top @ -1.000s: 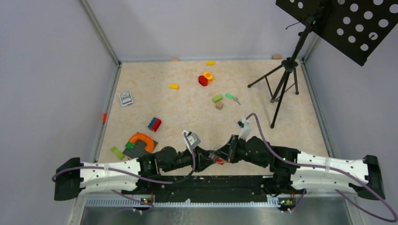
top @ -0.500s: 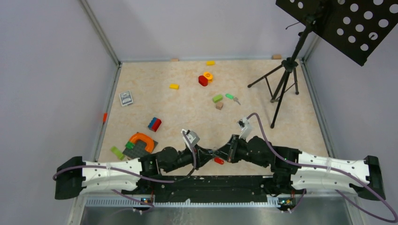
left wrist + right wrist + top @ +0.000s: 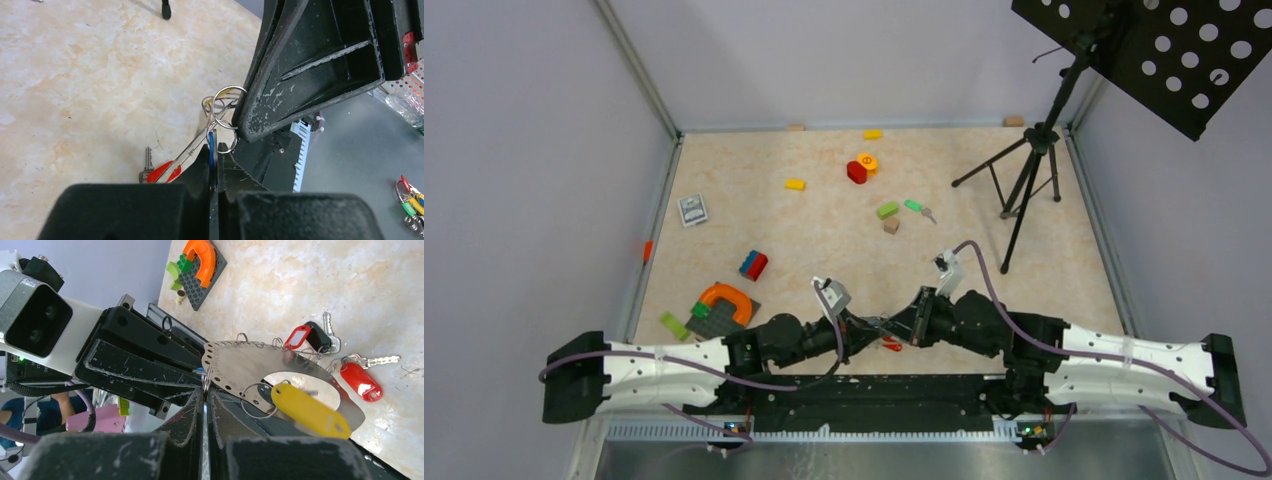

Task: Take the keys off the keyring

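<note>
The 2 arms meet low over the near middle of the worktop [image 3: 844, 210], the left arm [image 3: 664, 365] reaching in from the left and the right arm [image 3: 1124, 365] from the right, tips almost touching.

The left jaws are closed to a thin slit between their black fingers [image 3: 150, 210], and the blue key [image 3: 212, 145] sits edge-on in that slit, pinched by its plastic head. Just past the fingertips, thin metal rings [image 3: 227, 100] loop around the tip of the right arm's jaws, which fill the upper right of the left wrist view.

The right jaws are closed just as tightly. From the right wrist camera, the rounded end of the keyring [image 3: 240, 365], a flat grey curved strap with small holes punched along its edge, sits right above the gap between the fingers [image 3: 235, 425]. A small ring at that end runs down into the gap, so these jaws appear clamped on the keyring there. The strap is lifted off the worktop and arcs away to the right. A yellow tag [image 3: 310, 410] hangs from 1 of its holes by a ring.

The red key [image 3: 360, 381] is just beyond the strap, with a silver blade [image 3: 380, 360] beside it; whether it hangs on the strap I cannot tell. A red-and-white tag [image 3: 297, 336] and a black fob [image 3: 317, 337] hang close by.
</note>
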Action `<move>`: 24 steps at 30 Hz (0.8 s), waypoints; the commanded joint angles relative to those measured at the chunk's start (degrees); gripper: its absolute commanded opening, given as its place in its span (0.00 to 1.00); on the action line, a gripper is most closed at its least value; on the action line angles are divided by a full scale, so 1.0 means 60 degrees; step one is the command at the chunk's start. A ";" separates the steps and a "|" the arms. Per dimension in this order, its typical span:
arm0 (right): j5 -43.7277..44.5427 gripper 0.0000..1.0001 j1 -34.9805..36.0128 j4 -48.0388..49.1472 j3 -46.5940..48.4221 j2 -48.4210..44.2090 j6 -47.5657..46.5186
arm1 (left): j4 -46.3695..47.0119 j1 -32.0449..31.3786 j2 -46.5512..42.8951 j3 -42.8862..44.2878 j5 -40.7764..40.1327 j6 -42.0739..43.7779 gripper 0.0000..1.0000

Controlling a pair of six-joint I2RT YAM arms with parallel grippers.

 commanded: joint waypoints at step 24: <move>0.1701 0.50 0.0106 -0.1244 0.0011 -0.3628 -0.3373 | -0.7387 0.0009 -0.1286 0.4374 0.0844 0.1625 0.00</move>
